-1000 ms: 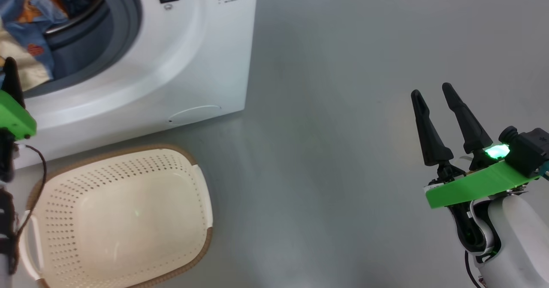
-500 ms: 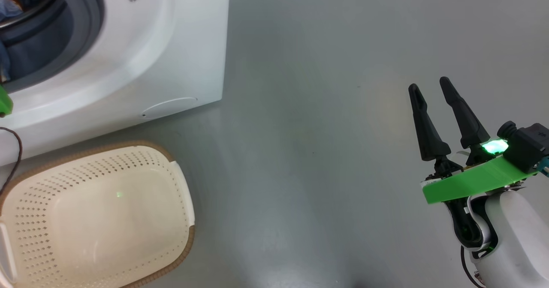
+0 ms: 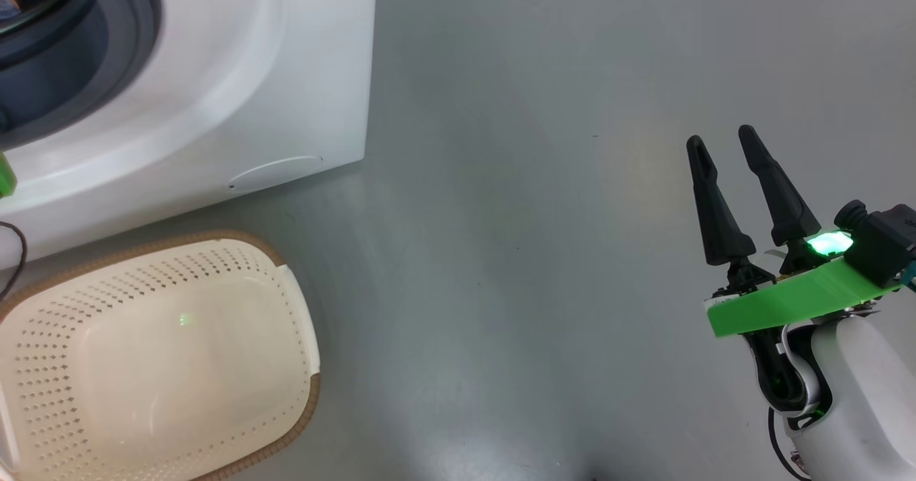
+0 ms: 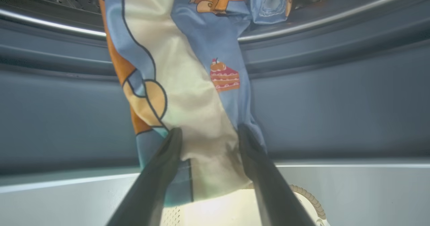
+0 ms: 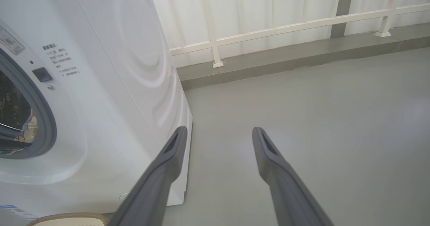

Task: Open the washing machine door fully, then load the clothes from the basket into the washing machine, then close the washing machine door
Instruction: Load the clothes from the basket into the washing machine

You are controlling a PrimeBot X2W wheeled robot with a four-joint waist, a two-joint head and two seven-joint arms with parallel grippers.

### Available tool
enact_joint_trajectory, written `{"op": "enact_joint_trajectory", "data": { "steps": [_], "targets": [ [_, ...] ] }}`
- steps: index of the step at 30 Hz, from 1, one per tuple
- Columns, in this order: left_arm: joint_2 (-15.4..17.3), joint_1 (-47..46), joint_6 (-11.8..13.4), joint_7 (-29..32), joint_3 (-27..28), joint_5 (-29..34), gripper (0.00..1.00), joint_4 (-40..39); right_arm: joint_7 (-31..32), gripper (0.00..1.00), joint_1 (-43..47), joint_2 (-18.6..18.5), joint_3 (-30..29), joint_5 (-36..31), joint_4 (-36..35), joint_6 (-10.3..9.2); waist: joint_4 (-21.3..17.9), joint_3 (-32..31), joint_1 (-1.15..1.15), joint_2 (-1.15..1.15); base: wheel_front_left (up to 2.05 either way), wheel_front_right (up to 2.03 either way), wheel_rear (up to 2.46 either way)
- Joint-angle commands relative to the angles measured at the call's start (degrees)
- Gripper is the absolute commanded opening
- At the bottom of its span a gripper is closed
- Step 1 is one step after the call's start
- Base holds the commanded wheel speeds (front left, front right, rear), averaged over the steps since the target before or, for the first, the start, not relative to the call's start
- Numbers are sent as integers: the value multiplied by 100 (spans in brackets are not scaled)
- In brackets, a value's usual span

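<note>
The clothes hang from the washing machine drum, far left. The basket sits just before it on grey floor, with a white railing beyond. The left tool is spread around the cloth. The right tool, also spread, hovers at near right.

No wording can be read — the washing machine bears a block of small dark print at ten o'clock in the right wrist view, too fine to make out
</note>
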Motion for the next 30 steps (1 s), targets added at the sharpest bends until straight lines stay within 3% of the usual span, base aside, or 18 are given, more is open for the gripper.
{"op": "enact_joint_trajectory", "data": {
  "steps": [1, 2, 9, 17, 30],
  "targets": [
    [330, -167, 8, 2, 102, -9, 11, -103, -46, 100, -51, -54, 43, 49, -129, 25, 7, 8, 0, 0, 0, 0, 0],
    [346, -176, -9, -7, 99, -17, 0, -97, -46, 100, -56, -53, 42, 50, -129, 25, 10, 16, 0, 0, 0, 0, 0],
    [442, -273, -290, -301, 85, -95, 0, 42, -46, 100, -89, -44, 42, 55, -113, 25, 43, 53, 0, 0, 0, 0, 0],
    [436, -591, -803, -1282, -2, -127, 0, 34, -46, 100, -113, -56, 49, 64, -149, 25, 79, 111, 0, 0, 0, 0, 0],
    [577, -1530, -965, -2648, -269, 122, 0, 292, -46, 100, -158, 22, 30, 134, -211, 25, -310, 689, 0, 0, 0, 0, 0]
  ]
}}
